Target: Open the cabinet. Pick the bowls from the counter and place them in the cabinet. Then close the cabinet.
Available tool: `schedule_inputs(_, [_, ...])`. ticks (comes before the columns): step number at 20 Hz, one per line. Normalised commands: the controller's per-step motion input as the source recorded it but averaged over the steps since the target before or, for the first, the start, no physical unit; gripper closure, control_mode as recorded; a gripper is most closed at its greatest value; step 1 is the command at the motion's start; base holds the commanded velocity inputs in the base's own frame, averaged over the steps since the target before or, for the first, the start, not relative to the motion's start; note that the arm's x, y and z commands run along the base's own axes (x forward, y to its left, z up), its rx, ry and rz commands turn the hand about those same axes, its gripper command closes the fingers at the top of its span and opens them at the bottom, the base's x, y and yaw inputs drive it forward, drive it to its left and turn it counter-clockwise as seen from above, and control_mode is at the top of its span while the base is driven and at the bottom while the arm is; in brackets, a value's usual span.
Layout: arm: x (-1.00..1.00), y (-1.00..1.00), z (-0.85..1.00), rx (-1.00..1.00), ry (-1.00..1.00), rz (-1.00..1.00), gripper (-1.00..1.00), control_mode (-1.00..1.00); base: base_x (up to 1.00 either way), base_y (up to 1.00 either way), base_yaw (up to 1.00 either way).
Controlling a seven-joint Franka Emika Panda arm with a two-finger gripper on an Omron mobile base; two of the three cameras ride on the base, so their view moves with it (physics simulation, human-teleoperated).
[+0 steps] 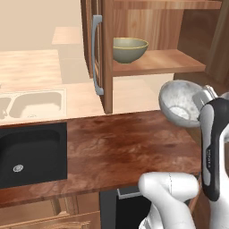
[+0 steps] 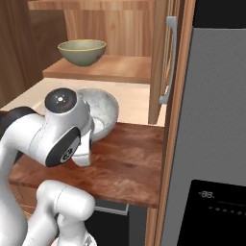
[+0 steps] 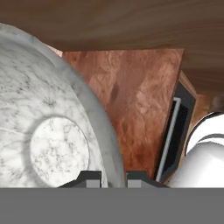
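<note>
Counter [image 1: 125, 147] below; hand [image 3: 113, 175] clamps white bowl [image 3: 48, 131] rim

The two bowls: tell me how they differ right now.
The olive-yellow bowl stands upright on the cabinet shelf; the white-grey marbled bowl is tilted, lifted above the counter. The olive-yellow bowl is free; the marbled one's rim is pinched in the gripper. Both are round and look similar in size.

One bowl [image 1: 129, 49] is sitting on the cabinet shelf [image 1: 165, 61] at eleven o'clock; the other bowl [image 1: 179, 103] is hanging above the counter [image 1: 125, 147], below the shelf.
</note>
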Motion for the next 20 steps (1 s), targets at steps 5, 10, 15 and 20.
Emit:
schedule_inputs(5, [-0.05,0.0,0.55,0.0,-0.16,0.01,1.0,-1.0,0.0,0.0,0.0])
schedule_inputs(10, [0.0,0.0,0.56,-0.01,-0.14,0.0,1.0,-1.0,0.0,0.0,0.0])
schedule_inputs(15, [0.0,-0.02,0.48,0.0,-0.14,0.0,1.0,-1.0,0.0,0.0,0.0])
schedule_inputs(20, [0.0,-0.1,0.42,0.0,-0.08,0.0,1.0,-1.0,0.0,0.0,0.0])
